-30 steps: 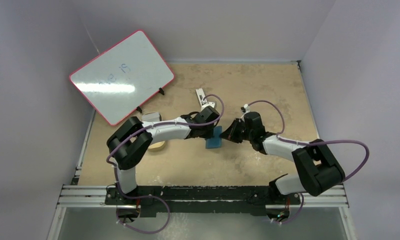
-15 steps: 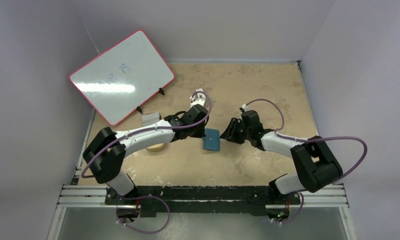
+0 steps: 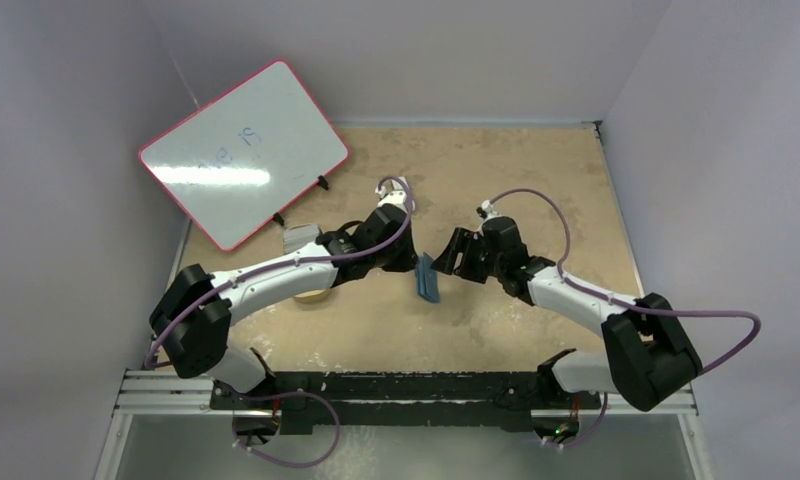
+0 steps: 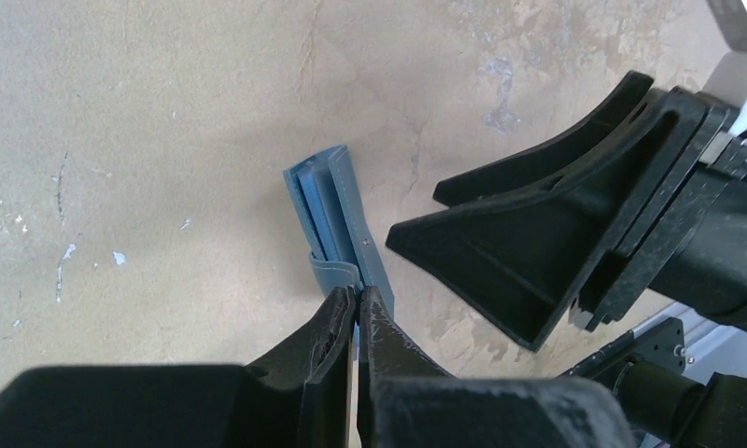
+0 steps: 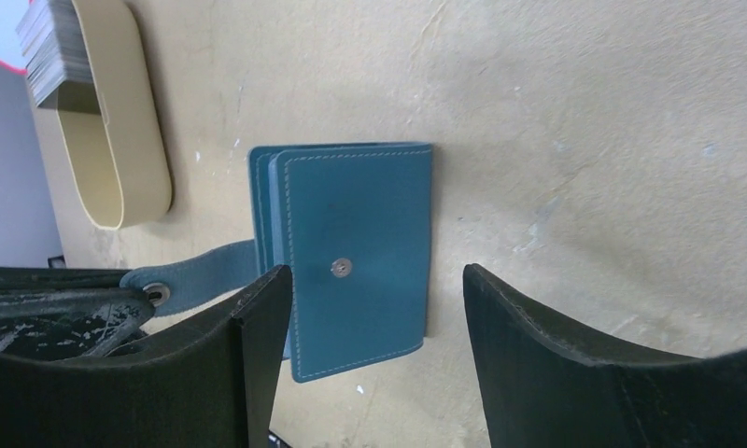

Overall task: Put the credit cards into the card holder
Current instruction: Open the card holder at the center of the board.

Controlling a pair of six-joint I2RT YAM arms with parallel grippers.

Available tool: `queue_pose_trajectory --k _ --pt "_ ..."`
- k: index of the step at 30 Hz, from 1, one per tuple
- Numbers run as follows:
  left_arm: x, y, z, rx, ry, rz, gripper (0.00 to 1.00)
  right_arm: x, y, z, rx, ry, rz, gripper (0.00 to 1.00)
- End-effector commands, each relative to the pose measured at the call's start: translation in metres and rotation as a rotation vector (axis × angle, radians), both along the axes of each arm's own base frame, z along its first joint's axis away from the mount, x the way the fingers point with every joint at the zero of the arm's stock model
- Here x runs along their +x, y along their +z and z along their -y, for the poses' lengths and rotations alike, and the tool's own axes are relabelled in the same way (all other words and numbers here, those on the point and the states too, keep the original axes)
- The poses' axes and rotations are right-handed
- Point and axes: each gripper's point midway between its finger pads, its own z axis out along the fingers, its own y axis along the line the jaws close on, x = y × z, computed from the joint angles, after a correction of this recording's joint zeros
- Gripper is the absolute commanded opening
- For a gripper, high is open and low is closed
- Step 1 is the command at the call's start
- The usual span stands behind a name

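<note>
Card holder: closed, held up off the table, between both grippers.
Left gripper: I have it pinched shut on the holder's snap strap.
Right gripper: jaws apart, flanking the holder, gripping nothing.
Credit cards: probably that stack in the tan tray, well apart.

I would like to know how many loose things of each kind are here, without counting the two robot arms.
whiteboard: 1
card holder: 1
tan tray: 1
stack of cards: 1 (single cards cannot be counted)
Total: 4
</note>
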Motion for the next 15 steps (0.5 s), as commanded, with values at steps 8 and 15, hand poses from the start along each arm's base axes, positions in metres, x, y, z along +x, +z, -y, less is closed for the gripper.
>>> queue_pose_trajectory --k 8,15 --pt "0.007 0.025 0.012 -0.097 0.007 0.036 0.0 -0.001 0.016 -0.022 0.067 0.058 0.016 0.7" --pt "0.006 0.022 0.015 -0.103 -0.001 0.024 0.0 0.001 0.002 -0.013 -0.004 0.024 -0.011 0.7"
